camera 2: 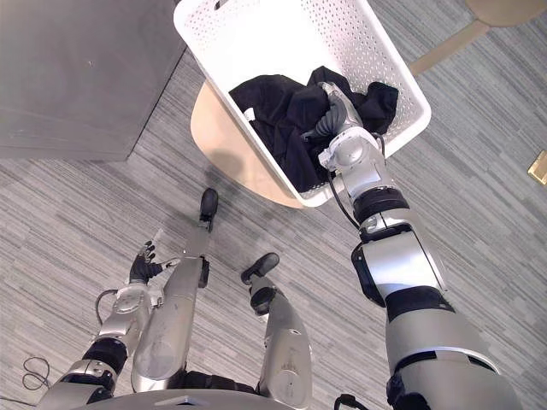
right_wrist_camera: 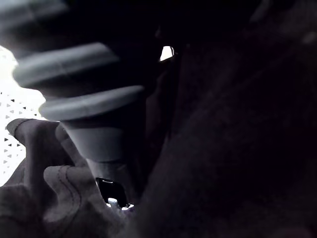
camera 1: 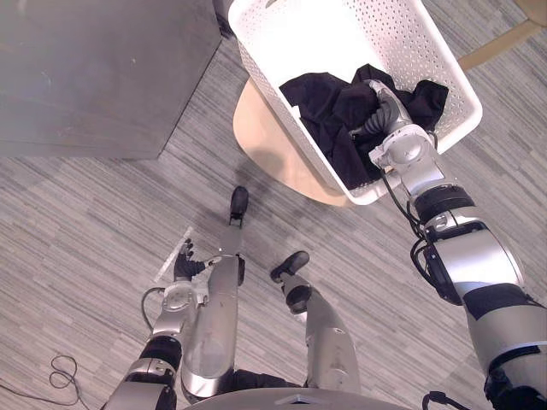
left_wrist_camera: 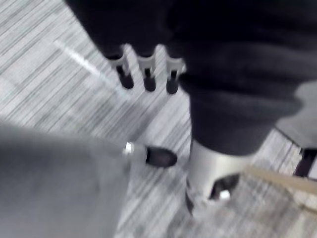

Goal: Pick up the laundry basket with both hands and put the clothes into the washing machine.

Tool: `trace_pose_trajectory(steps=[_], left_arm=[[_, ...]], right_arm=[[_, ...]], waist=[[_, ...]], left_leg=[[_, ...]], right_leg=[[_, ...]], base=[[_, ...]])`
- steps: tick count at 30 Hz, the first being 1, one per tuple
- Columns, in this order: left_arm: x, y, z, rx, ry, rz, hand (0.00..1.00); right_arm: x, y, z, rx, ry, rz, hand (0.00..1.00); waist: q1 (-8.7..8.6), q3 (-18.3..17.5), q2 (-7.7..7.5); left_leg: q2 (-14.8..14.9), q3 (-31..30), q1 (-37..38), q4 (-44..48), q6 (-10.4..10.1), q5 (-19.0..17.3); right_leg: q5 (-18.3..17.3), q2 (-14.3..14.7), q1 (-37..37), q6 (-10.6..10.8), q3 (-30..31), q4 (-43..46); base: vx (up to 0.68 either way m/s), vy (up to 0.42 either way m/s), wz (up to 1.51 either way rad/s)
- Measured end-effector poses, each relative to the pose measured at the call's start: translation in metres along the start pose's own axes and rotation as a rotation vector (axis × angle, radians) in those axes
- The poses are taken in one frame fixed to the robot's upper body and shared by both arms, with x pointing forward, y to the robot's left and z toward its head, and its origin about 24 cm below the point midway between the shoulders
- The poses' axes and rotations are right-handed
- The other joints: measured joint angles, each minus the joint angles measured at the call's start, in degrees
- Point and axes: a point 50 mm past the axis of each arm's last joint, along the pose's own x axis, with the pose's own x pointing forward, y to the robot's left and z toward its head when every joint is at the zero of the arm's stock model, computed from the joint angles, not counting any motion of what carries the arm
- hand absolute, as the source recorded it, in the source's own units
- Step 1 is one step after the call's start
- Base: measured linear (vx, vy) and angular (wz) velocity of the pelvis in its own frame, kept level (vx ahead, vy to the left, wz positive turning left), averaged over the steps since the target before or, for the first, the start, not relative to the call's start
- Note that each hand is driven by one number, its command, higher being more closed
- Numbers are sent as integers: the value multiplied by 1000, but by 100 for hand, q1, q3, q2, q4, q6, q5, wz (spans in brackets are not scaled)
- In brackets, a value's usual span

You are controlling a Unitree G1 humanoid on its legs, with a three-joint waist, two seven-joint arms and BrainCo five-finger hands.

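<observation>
From the head cameras I see the white perforated laundry basket (camera 1: pixel 419 47) sitting on a round pale wooden table (camera 1: pixel 265 149), with a heap of black clothes (camera 1: pixel 320 111) in the end of it nearest the robot. The right hand (camera 1: pixel 382 109) reaches over the near rim and sits down in that heap, with the dark cloth bunched around it. A grey cabinet (camera 1: pixel 85 77) stands on the striped floor (camera 1: pixel 77 222), to the left of the table and apart from it. The left hand (camera 1: pixel 184 263) hangs low at the robot's side, well away from the basket. On the left wrist feed its fingers (left_wrist_camera: pixel 148 79) point loosely toward the floor, spread a little and holding nothing. On the right wrist feed the ribbed cover (right_wrist_camera: pixel 84 99) is pressed in among dark folds of cloth, with a patch of the basket's dotted wall bright at one edge. The fingers are buried there, so I cannot tell whether they are closed on the clothes.
</observation>
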Motion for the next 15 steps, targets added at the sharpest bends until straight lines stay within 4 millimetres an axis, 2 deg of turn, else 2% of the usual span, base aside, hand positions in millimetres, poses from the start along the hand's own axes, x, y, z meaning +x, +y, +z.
trace_pose_trajectory(steps=[3, 4, 11, 15], left_arm=[[0, -4, 3, -11, -12, -7, 0], [0, -4, 3, -15, -12, -5, 0], [0, -4, 8, -30, -30, 8, 0], [0, -3, 9, -57, -32, 29, 0]], right_arm=[[0, 2, 3, 4, -9, -2, 0], [0, 5, 4, 8, -11, -6, 100], [0, 2, 7, 93, -20, -87, 100], [-1, 9, 8, 160, -12, -95, 100]], waist=[[-46, -1, -2], [-60, -4, -5], [-139, -10, -16], [-186, -29, -40]], left_leg=[[24, -4, -106, 76, -27, -23], [30, -3, -132, 77, -27, -22], [33, 23, -265, 104, -31, -25], [33, 22, -273, 114, -36, -29]], right_leg=[[-23, -5, -85, -22, -14, 68], [-27, -6, -123, -27, -12, 88], [-34, -28, -244, -31, -39, 155], [-35, -37, -245, -32, -60, 186]], base=[[0, 0, 0], [0, 0, 0], [0, 0, 0], [0, 0, 0]])
